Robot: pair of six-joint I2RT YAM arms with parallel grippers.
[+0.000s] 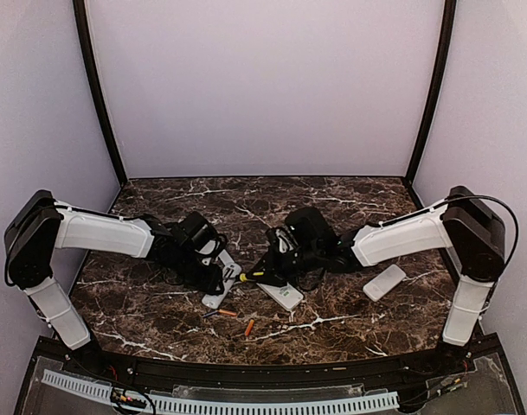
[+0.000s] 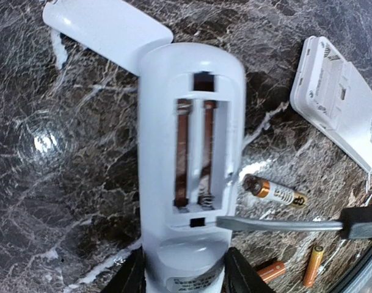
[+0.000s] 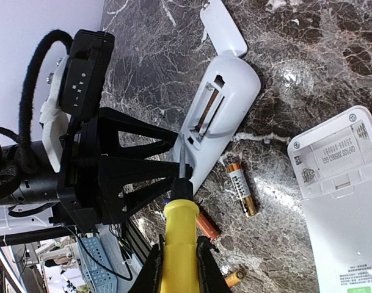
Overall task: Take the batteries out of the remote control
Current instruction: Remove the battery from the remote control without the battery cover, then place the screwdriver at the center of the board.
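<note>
On the marble table [image 1: 142,303] the remote control [image 2: 192,73] lies back-up with its open battery bay facing the camera. Its long axis runs straight away from the left gripper [image 2: 186,278], whose jaws clamp its near end and hide that end, and from above the arms cover only part of it. The right gripper [image 3: 179,268] is clamped on a yellow-handled screwdriver [image 3: 179,226], blade tip at the bay's near rim. Of the batteries [image 2: 274,192], one lies crosswise just beside the remote control and two orange ones sit nearer, one partly behind a finger.
</note>
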